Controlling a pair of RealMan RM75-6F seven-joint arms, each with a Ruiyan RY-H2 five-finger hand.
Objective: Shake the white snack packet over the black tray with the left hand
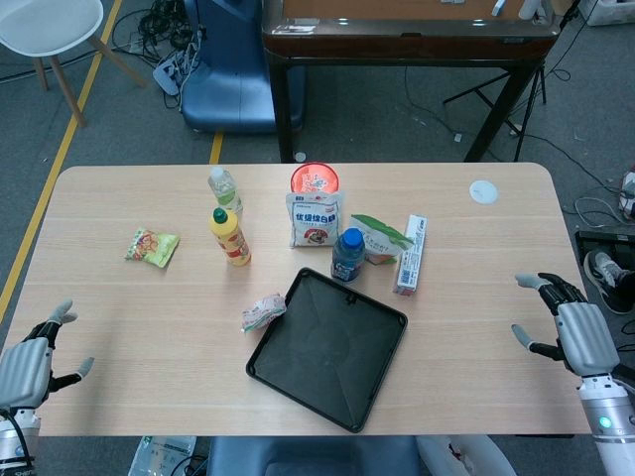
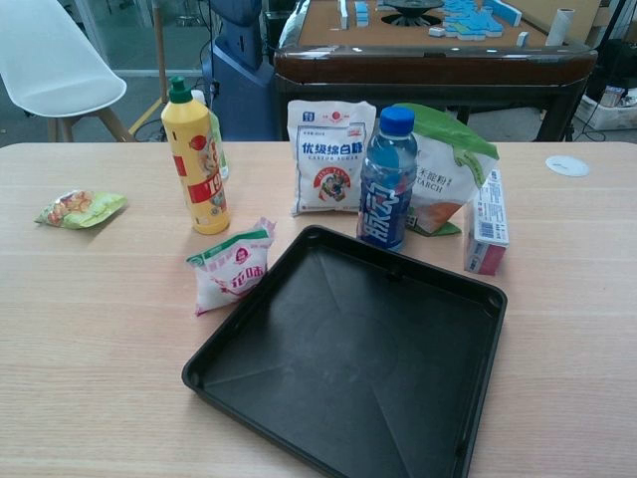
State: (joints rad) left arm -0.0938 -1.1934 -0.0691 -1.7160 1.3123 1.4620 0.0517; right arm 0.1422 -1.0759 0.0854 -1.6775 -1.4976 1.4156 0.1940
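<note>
Wooden surface (image 1: 129, 327), carrying all items, seen from the head and chest views. Black tray (image 1: 327, 347): square, shallow, nothing in it, turned at a slight angle to the robot, near the middle front of the surface. Behind it, in a loose row: a white sugar bag (image 1: 314, 219), a green-and-white starch pouch (image 1: 378, 238), a yellow squeeze bottle (image 1: 230, 237), a blue-capped drink bottle (image 1: 347, 255), and a narrow carton (image 1: 411, 255). A green snack bag (image 1: 152, 246) lies well apart to the left.

Left hand (image 1: 30, 365) and right hand (image 1: 571, 327): both at the near corners of the surface, fingers spread, holding nothing; neither appears in the chest view.

White snack packet (image 2: 229, 267): the smallest task item, lying flat just beside the tray's left edge, apart from the yellow bottle behind it. Its long axis runs diagonally, one end toward the tray, the other toward the near left. It lies to the right of and beyond the left hand, with open surface between, and is judged nearer to that hand than to the right. The grasp has not begun.
</note>
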